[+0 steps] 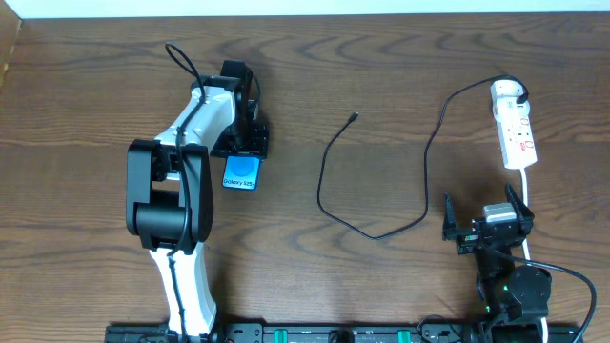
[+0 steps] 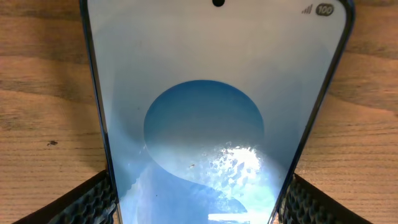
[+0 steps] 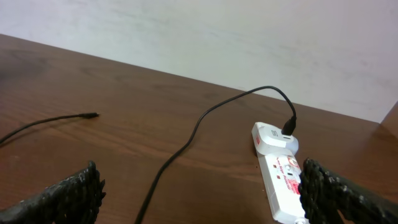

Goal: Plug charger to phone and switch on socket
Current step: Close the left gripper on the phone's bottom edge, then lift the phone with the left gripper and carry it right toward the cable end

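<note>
Two arms. Left gripper (image 2: 199,196) straddles phone (image 2: 205,93), long axis parallel to jaws, clamp not confirmable. Right gripper (image 3: 202,199) spread wide, empty; cable tip (image 3: 93,115) ahead-left.

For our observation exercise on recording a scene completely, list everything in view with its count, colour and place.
phone: one, cyan-blue screen, left of centre
socket: one, white with red marks, far right
charger: one, black cable, white plug in the socket, tip lying free at centre
table: one, brown wood, under everything
left end effector: one, black, astride the phone
right end effector: one, black, open and empty, near right
</note>
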Available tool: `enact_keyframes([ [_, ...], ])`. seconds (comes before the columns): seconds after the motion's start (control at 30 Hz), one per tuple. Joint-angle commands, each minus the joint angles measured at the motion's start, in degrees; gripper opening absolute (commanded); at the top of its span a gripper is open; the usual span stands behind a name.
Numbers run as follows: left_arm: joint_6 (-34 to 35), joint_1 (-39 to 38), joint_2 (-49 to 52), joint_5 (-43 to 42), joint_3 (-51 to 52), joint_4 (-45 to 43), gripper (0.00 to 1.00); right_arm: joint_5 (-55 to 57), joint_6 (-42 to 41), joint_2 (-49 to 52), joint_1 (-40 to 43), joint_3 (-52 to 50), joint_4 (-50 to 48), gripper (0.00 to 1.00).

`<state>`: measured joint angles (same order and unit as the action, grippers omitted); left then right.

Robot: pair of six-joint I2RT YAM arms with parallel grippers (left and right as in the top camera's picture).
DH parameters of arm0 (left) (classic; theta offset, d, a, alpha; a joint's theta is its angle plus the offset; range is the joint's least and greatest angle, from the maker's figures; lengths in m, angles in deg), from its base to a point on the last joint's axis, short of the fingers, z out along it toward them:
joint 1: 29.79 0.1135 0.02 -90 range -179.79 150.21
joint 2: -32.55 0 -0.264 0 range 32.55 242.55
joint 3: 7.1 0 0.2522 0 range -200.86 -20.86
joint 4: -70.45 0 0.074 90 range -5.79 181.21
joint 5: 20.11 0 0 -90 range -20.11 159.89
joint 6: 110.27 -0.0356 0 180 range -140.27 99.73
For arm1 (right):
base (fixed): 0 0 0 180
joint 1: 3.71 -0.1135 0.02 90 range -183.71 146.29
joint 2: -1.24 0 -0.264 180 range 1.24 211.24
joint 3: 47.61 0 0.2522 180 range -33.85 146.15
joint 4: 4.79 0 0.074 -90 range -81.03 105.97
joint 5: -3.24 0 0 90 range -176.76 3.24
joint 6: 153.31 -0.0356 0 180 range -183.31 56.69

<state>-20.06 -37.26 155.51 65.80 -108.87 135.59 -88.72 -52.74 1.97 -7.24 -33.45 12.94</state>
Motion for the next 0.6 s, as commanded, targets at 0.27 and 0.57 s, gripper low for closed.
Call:
enact_keyframes([
  [0.27, 1.6, 0.04, -0.04, 0.02, -1.95, 2.14, 0.67, -0.57, -0.68, -0.2, -0.44, -0.09, 0.15, 0.99],
  [0.57, 2.45, 0.04, -3.21, -2.51, -1.99, 2.12, 0.67, -0.57, -0.68, -0.2, -0.44, -0.09, 0.15, 0.99],
])
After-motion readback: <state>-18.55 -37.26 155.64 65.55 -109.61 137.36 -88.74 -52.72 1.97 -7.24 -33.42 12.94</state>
